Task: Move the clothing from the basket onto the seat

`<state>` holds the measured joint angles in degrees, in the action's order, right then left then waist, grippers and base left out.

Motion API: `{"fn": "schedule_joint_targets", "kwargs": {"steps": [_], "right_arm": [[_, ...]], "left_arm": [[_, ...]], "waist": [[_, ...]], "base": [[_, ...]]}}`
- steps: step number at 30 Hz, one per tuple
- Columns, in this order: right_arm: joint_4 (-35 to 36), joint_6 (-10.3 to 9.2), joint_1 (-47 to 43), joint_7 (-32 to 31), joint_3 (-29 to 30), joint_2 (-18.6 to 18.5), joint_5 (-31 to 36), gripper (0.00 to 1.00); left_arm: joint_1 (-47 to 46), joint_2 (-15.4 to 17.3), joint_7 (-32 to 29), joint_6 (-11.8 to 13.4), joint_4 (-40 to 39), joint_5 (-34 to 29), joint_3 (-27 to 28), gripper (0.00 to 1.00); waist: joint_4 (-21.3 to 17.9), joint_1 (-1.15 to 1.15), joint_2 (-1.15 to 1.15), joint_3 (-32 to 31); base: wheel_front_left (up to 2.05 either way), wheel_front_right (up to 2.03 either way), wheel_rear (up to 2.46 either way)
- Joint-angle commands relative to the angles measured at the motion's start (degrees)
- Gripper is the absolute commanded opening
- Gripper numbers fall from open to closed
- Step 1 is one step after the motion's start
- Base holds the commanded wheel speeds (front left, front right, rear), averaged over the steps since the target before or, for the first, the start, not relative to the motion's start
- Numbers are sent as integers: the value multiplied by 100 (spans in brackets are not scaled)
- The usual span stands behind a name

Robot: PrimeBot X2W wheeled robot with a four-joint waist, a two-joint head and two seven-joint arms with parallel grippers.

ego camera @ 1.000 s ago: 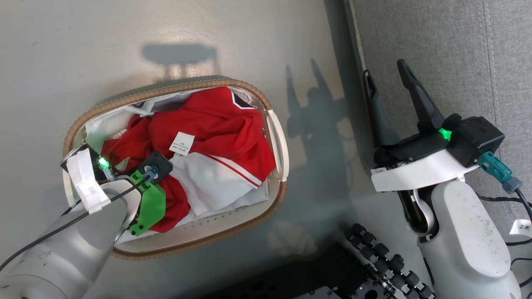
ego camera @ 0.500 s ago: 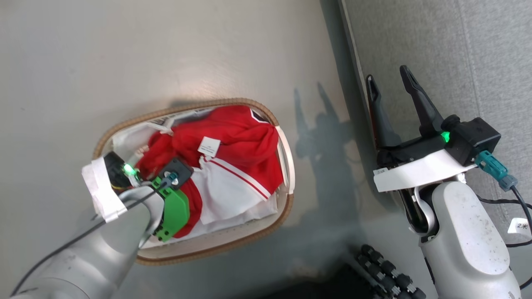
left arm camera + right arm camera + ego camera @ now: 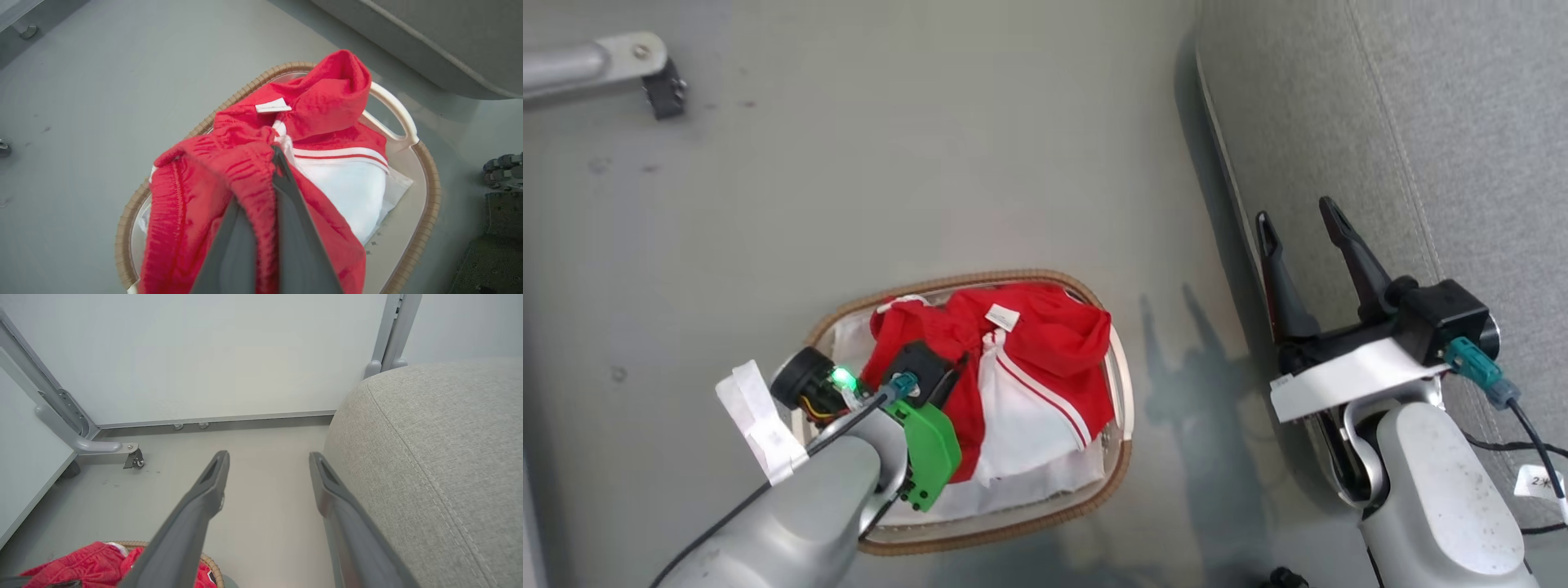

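Note:
The clothing, red jerseys with white panels and a small white tag, is bunched up in the basket, an oval white one with a brown woven rim. My left gripper is shut on a fold of the red fabric, which is pinched between the fingers and rises above the pile. In the head view the clothing fills the basket, and my left wrist covers its near left part. My right gripper stands open and empty over the edge of the grey seat, to the right of the basket.
A grey metal frame leg with a castor stands on the floor at the far left, in front of white wall panels. Black rollers of my base lie near the basket. Bare floor separates basket and seat.
The head camera has risen, so the basket looks smaller and lower. My left gripper has lifted, drawing the red fabric up into a bunch. The right gripper has stayed open.

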<state>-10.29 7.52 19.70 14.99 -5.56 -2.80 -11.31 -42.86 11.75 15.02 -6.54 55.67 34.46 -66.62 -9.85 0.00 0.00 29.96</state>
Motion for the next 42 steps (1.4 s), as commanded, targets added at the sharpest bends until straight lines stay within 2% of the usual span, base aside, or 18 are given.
{"fn": "schedule_joint_targets", "kwargs": {"steps": [1, 11, 17, 28, 35, 42], "right_arm": [[-45, -6, -134, 29, 27, -22, 25, 100], [-209, -6, -486, 29, -3, -22, 45, 100], [-291, -6, -668, 29, -32, -20, 31, 100], [-433, -6, -905, 29, -105, -22, 12, 100], [-479, -6, -1053, 29, -173, -21, -24, 100], [-501, -6, -1141, 29, -420, -20, -30, 100]], "left_arm": [[167, 12, 18, 29, -158, -43, 126, 0], [917, 94, 12, 157, -1190, -381, 1084, 0], [1314, 50, 13, 211, -2035, -601, 2018, 0], [1995, -231, 13, 54, -3485, -1147, 3456, 0], [2258, -482, 13, -42, -4107, -1363, 3924, 0], [2398, -626, 13, -96, -4399, -1505, 4085, 0]], "waist": [[397, 0, 0, -634], [707, 0, 0, -1344], [869, 0, 0, -1628], [988, 0, 0, -2044], [989, 0, 0, -2248], [995, 0, 0, -2340]], "base": [[0, 0, 0], [0, 0, 0], [0, 0, 0], [0, 0, 0], [0, 0, 0], [0, 0, 0]]}}
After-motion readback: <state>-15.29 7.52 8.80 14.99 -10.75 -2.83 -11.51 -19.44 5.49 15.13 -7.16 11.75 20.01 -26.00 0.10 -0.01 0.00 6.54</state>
